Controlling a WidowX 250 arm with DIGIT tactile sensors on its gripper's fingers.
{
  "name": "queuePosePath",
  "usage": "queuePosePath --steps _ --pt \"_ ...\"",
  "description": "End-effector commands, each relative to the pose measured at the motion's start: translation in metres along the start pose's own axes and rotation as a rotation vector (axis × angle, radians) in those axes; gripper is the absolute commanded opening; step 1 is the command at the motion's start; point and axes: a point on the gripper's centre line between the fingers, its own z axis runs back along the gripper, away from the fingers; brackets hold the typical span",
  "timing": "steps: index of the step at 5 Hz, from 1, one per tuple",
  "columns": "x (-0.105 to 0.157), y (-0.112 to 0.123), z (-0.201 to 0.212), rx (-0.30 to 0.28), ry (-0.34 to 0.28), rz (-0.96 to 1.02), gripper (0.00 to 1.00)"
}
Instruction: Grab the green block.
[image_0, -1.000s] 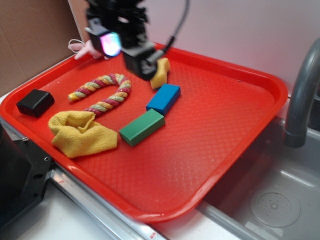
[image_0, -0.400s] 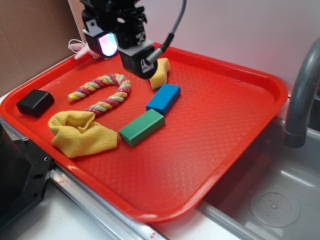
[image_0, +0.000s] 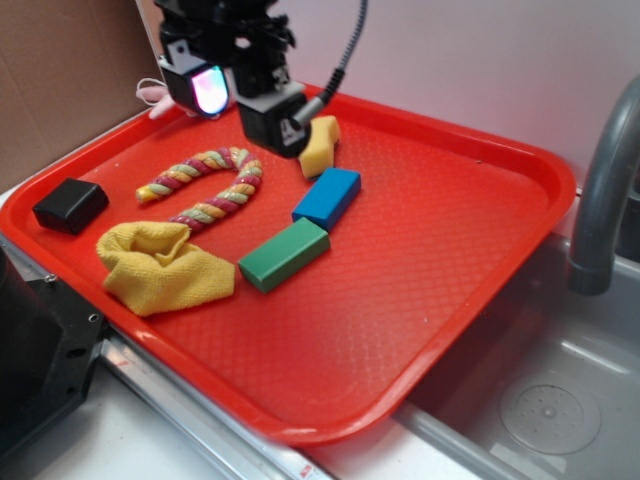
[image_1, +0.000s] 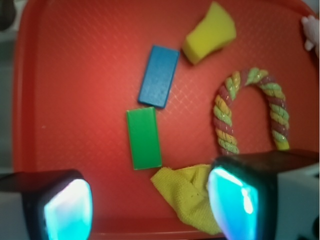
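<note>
The green block (image_0: 285, 254) lies flat near the middle of the red tray (image_0: 440, 250), just in front of the blue block (image_0: 327, 197). From the wrist it shows as a green rectangle (image_1: 144, 138) below the blue block (image_1: 159, 76). My gripper (image_0: 235, 95) hovers high over the tray's back left, above the rope, well apart from the green block. Its two glowing fingers (image_1: 68, 209) stand wide apart at the bottom of the wrist view, and my gripper (image_1: 150, 207) is open and holds nothing.
A striped rope loop (image_0: 205, 185), a yellow cloth (image_0: 165, 265), a yellow sponge wedge (image_0: 321, 145) and a black box (image_0: 70, 205) lie on the tray. A grey faucet (image_0: 600, 190) and sink (image_0: 540, 400) stand at the right. Cardboard (image_0: 60, 80) rises at the left.
The gripper has drifted a little to the left and up over the back of the tray. Nothing on the tray has moved.
</note>
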Motion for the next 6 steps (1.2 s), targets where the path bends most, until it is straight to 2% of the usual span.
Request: queuePosePath --steps 1,2,3,4,6 --pt "0.019 -0.028 0.002 0.053 -0.013 -0.005 1.00" --pt "-0.002 -0.010 0.016 -0.047 -0.096 -0.049 1.00" --pt "-0.026 0.018 -0.001 -0.067 -0.160 -0.040 1.00" --pt "-0.041 0.057 -0.049 0.001 -0.124 0.014 1.00" --pt "-0.041 0.057 -0.049 0.001 -0.124 0.014 1.00"
